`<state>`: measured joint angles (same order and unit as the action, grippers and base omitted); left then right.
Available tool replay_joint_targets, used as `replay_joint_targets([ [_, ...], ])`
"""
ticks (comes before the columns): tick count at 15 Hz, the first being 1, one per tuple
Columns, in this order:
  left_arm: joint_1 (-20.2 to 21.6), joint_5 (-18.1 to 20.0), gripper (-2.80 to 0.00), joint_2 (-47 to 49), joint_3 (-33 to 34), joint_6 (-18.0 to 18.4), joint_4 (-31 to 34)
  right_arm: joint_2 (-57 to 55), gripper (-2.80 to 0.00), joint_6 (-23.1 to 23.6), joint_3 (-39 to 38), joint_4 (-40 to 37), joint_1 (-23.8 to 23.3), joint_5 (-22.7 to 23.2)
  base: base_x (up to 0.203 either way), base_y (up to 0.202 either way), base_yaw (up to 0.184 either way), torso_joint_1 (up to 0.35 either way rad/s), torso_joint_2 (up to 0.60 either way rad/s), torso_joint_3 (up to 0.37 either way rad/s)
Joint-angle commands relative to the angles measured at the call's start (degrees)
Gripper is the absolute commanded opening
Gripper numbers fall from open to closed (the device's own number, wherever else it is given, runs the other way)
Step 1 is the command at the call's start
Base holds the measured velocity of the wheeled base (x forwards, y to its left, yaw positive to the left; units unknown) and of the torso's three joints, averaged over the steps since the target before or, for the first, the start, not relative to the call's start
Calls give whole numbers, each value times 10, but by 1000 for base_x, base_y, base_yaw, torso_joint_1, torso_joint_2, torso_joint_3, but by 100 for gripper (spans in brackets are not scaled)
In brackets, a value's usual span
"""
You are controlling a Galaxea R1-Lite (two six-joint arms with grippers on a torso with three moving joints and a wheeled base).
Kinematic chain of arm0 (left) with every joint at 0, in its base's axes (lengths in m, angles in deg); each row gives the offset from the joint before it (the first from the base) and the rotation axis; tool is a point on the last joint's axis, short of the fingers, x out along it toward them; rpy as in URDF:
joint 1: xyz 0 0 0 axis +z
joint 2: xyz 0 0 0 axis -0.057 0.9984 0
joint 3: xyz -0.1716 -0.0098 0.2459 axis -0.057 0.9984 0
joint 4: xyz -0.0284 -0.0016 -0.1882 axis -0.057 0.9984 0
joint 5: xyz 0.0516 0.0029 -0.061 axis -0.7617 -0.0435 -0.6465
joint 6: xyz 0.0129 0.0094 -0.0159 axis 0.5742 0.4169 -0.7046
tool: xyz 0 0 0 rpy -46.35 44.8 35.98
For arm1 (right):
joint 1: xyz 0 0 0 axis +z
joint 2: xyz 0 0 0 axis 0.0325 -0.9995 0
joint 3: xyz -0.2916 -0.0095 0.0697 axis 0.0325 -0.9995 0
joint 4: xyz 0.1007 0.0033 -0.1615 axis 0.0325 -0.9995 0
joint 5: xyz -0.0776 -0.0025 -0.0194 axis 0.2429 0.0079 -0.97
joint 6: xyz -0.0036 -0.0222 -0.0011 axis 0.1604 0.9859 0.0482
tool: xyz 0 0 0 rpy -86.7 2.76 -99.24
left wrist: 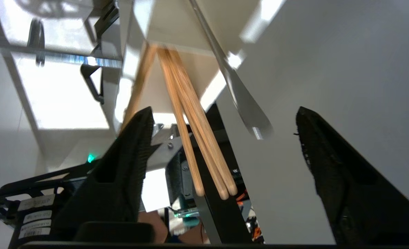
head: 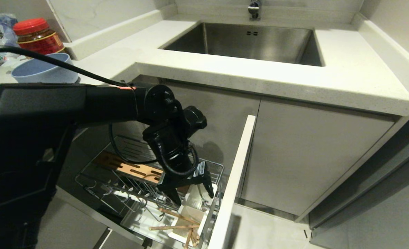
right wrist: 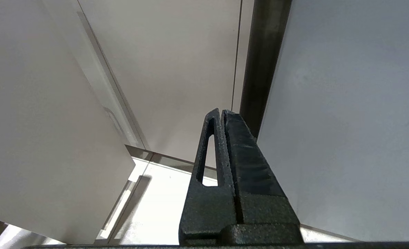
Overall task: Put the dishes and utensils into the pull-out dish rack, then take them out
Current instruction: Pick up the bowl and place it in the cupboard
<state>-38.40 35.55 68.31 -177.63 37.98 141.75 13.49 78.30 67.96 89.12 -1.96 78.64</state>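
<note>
A: What sits on the bench?
B: A blue bowl and a red-lidded jar, at its far left.
A: And the pull-out dish rack?
B: Its white utensil box holds chopsticks and a spoon.

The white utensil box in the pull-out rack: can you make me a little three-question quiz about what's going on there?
1. True or false: the left pincer is squeezing the chopsticks.
2. Which thing leans in the white utensil box beside the chopsticks? A) a fork B) a silver spoon C) a knife
3. Fill in: the blue bowl sits up on the ____.

Key
1. False. Its fingers stand wide apart, with nothing held between them.
2. B.
3. Counter, left of the sink. The right pincer is shut and parked away from the rack.
</note>
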Motion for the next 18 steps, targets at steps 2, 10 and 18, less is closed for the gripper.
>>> replay_joint_targets([
  [2,-5,3,0,-75,0,-4,4,0,-280,0,-15,1,0,0,0,0,0,0,0,0],
  [10,-12,-59,-280,-274,2,-1,4,0,-280,0,-15,1,0,0,0,0,0,0,0,0],
  [18,55,-246,-280,-411,1,69,-81,0,-280,0,-15,1,0,0,0,0,0,0,0,0],
])
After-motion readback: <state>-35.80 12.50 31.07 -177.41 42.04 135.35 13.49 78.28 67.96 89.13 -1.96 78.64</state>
